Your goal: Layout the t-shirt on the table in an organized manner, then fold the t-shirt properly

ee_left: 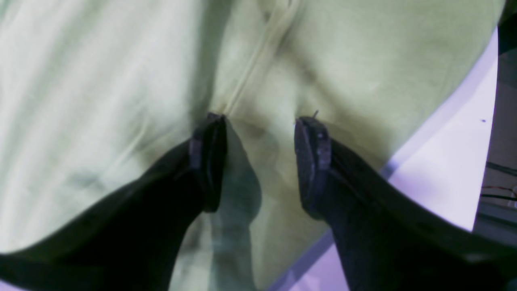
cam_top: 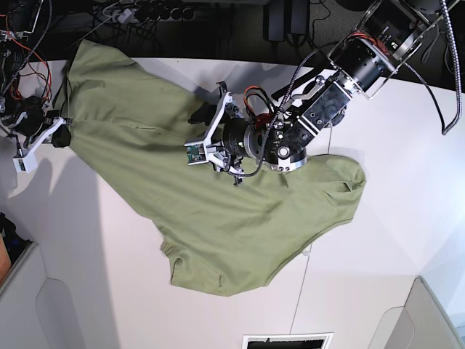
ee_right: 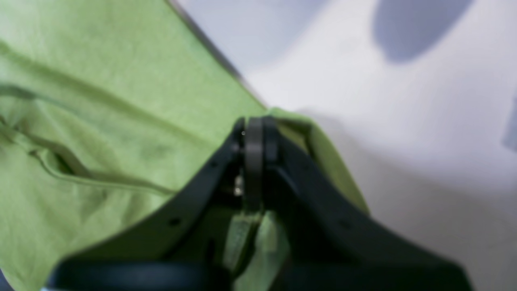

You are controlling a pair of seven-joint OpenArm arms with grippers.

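- The t-shirt (cam_top: pixel 218 211) lies spread but crooked on the table (cam_top: pixel 378 240). It reaches from the far left corner toward the middle, and one part hangs over the far left edge.
- The right gripper (ee_right: pixel 253 133) is pressed together, and it pinches an edge of the cloth near the left edge of the table.
- The left gripper (ee_left: pixel 258 161) stands spread over the middle of the shirt, next to a seam (ee_left: pixel 258 60). Its fingertips hover above the cloth, and nothing is held between them.
- The cloth looks light, soft and limp, so I think it will sag and wrinkle when it is lifted and will slide easily on the smooth top.
- In my judgement the best places to take hold are the hem corners or the shoulders. There the seams make the cloth thicker, and a pull can flatten it.
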